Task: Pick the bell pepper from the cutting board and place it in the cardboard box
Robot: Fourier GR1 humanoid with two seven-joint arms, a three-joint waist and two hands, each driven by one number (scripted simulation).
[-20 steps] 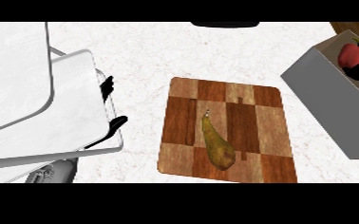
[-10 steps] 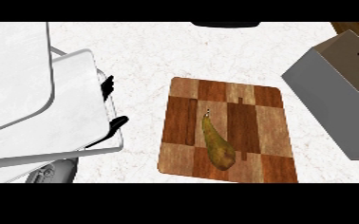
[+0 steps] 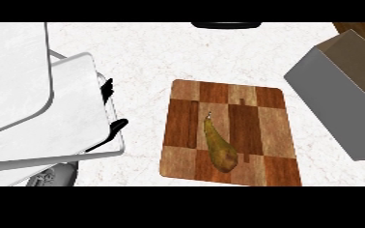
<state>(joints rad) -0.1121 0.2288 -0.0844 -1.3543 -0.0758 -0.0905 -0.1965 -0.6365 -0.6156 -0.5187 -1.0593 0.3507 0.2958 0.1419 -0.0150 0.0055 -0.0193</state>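
1. Change: 1 s ago a red thing w/ sth dark on it showed at the top right, just at the box [image 3: 321, 101]. By 0.5 s ago it was gone, and it is not back now.
2. The open top of the box now shows only brown inside. I can't see down to the bottom.
3. My guess: the red thing was prob. the pepper, and it went into the box. If so, the job is done or nearly done. I can't be sure, as the pepper shows nowhere now.
4. The board [image 3: 242, 125] has not moved. 1 long green-brown fruit [image 3: 219, 147] lies on it, thin end up, fat end down. It looks more like a pear than a pepper. It has not moved either.
5. Left hand [image 3: 117, 125]: only small black bits peek out past the big pale forearm [image 3: 64, 106] at the left. I can't tell how open it is. It holds nothing I can see. It looks the same as 1 s ago.
6. Right hand: not in view.
7. Fruit vs. left hand: the fruit is to the right of it, apart, w/ bare counter [image 3: 143, 53] between. The box is well apart from that hand, past the board, at the right edge.
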